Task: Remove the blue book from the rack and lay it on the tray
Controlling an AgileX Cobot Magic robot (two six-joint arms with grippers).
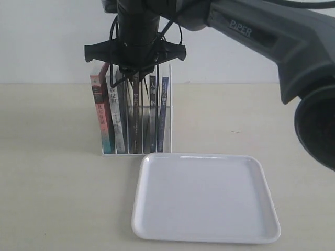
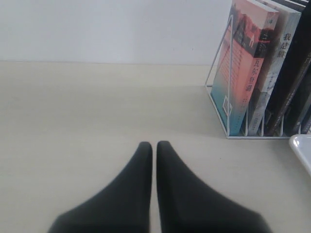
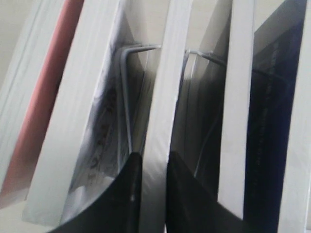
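The white wire rack [image 1: 169, 107] holds several upright books. The blue book [image 1: 164, 112], with its narrow blue spine, is the rightmost one; its dark blue cover [image 3: 272, 121] shows in the right wrist view. My right gripper [image 1: 135, 74] reaches down onto the rack's top. It [image 3: 153, 158] is shut on the white page edge of the middle black-spined book [image 1: 135, 115], two slots left of the blue book. The white tray [image 1: 204, 198] lies just in front of the rack. Low over the bare table left of the rack [image 2: 218, 73], my left gripper [image 2: 154, 144] is shut on nothing.
A pink-and-teal book [image 2: 243, 73] and a grey-white one [image 2: 274, 63] fill the rack's left slots. A tray corner [image 2: 302, 148] shows in the left wrist view. The right arm's dark body [image 1: 272, 36] spans the upper right. A white wall stands behind the rack.
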